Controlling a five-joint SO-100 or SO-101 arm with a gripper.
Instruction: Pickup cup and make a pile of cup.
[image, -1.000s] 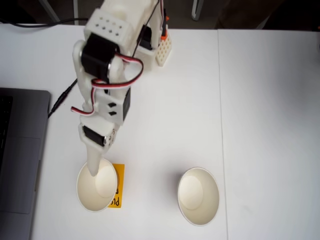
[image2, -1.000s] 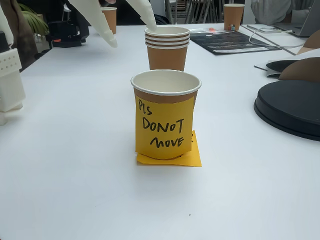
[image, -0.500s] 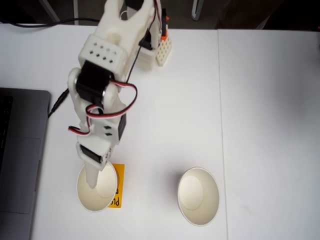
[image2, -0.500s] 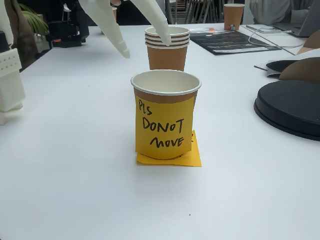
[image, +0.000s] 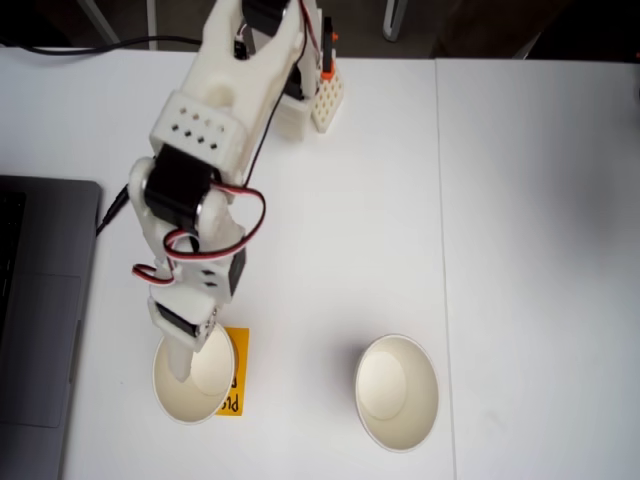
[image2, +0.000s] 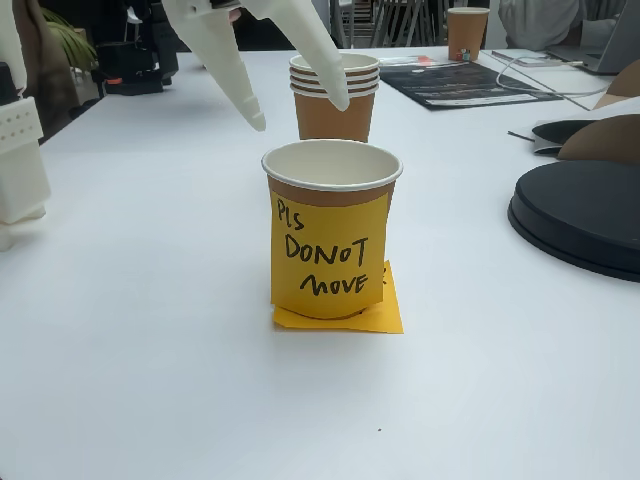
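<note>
End effector: fingers spread wide, holding nothing, poised above the noted cup. Low fixed view reads the sticky note, "PLS DO NOT MOVE"; top-down fixed view shows a second cup upright, mouth up, well apart rightward, bare tabletop between and beyond; laptop borders left.

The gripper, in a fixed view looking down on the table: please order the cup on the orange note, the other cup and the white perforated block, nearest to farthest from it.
1. Cup on the orange note, lower left: the gripper hangs over its mouth.
2. Other cup, lower right.
3. White perforated block, top, beside the arm.
</note>
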